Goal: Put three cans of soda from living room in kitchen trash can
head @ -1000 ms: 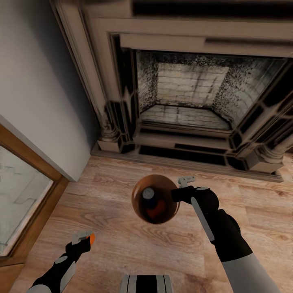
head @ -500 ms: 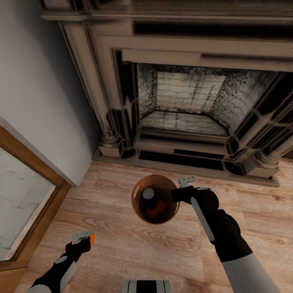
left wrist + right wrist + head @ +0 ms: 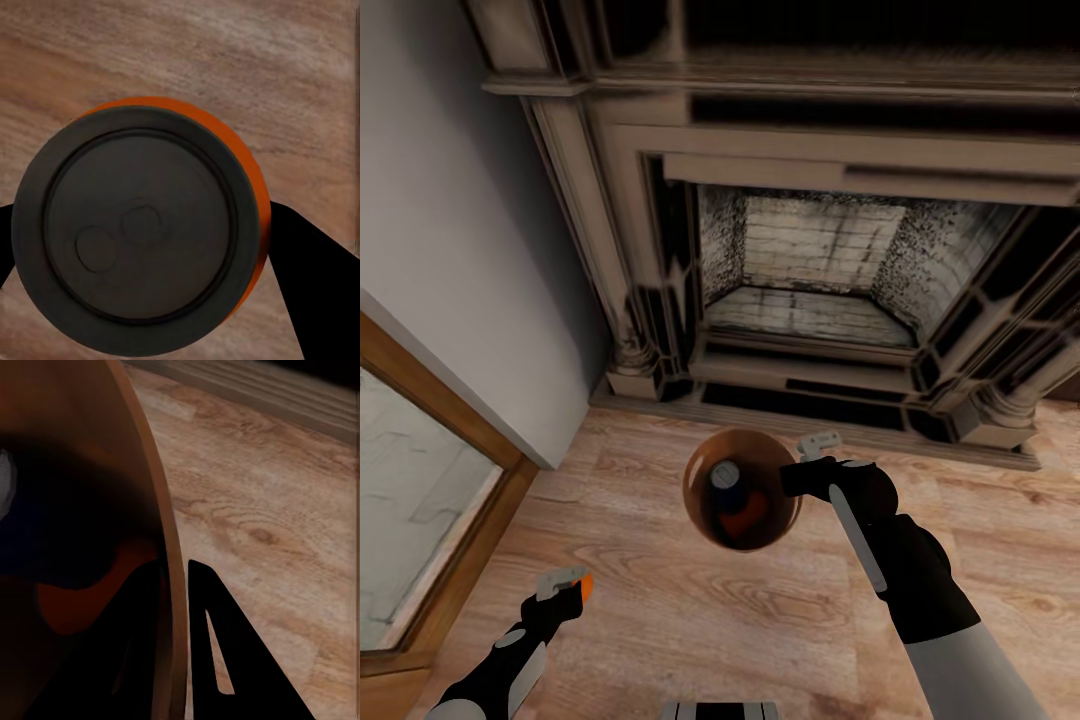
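Note:
My right gripper [image 3: 801,468] is shut on the rim of the tash can [image 3: 698,500], holding it above the wood floor. Looking into its glossy brown inside, I see a dark blue can of soda [image 3: 723,475] with a silvery top and an orange one [image 3: 745,520] beneath it. At the lower left of the head view, my left gripper [image 3: 567,585] is shut on another orange can of soda [image 3: 587,585]. The left wrist view looks at that can's dark round end [image 3: 139,240]. The right wrist view has the bin's wall [image 3: 90,472] between the dark fingers [image 3: 217,652].
An ornate fireplace [image 3: 810,260] with a brick-lined firebox stands straight ahead on the wood floor [image 3: 660,600]. A grey wall [image 3: 450,250] runs along the left, with a wood-framed glass panel [image 3: 420,500] below it. My base [image 3: 720,710] shows at the bottom edge.
The whole picture has shifted: the fireplace sits lower and more of its mantel shows, so the camera moved. Both grippers keep their holds.

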`<state>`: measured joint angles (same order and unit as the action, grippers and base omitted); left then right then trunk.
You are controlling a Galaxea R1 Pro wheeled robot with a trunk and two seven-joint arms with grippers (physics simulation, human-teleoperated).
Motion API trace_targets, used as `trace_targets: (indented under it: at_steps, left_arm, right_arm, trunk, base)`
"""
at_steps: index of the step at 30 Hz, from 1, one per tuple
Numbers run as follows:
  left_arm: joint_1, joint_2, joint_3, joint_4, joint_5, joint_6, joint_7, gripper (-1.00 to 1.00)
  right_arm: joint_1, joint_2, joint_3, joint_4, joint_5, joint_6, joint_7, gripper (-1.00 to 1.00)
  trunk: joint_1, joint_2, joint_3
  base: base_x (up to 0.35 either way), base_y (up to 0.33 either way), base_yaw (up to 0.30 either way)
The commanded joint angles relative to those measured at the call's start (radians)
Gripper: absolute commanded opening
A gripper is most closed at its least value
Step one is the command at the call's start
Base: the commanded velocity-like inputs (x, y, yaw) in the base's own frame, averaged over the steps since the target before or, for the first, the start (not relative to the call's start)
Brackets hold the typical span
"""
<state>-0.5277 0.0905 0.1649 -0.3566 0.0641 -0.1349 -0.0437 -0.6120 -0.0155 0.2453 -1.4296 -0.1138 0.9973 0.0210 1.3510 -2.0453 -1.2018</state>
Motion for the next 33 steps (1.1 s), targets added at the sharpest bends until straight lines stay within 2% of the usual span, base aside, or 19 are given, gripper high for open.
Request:
trace_targets:
  at_steps: [1,8,31,33]
  left_arm:
    - [0.000,0.000,0.000,0.000,-0.001,0.000,0.002,-1.00]
    - [0.000,0.000,-0.001,0.000,-0.001,0.000,0.002,-1.00]
    - [0.000,0.000,0.000,-0.001,-0.001,-0.002,0.001,-1.00]
    - [0.000,0.000,0.000,-0.001,-0.001,-0.002,0.001,-1.00]
  right_arm:
    - [0.000,0.000,0.000,0.000,-0.020,0.000,0.005,-1.00]
    - [0.000,0.000,0.000,0.000,-0.020,0.000,0.005,-1.00]
    - [0.000,0.000,0.000,0.000,-0.020,0.000,0.005,-1.00]
    - [0.000,0.000,0.000,0.000,-0.020,0.000,0.005,-1.00]
  trunk:
    - [-0.004,0.007,0.005]
    - [-0.031,0.056,0.038]
    - [-0.031,0.056,0.076]
    - [-0.039,0.070,0.086]
  base:
    - [0.000,0.000,0.000]
    - [0.000,0.000,0.000]
    - [-0.077,0.000,0.000]
    - [-0.003,0.000,0.000]
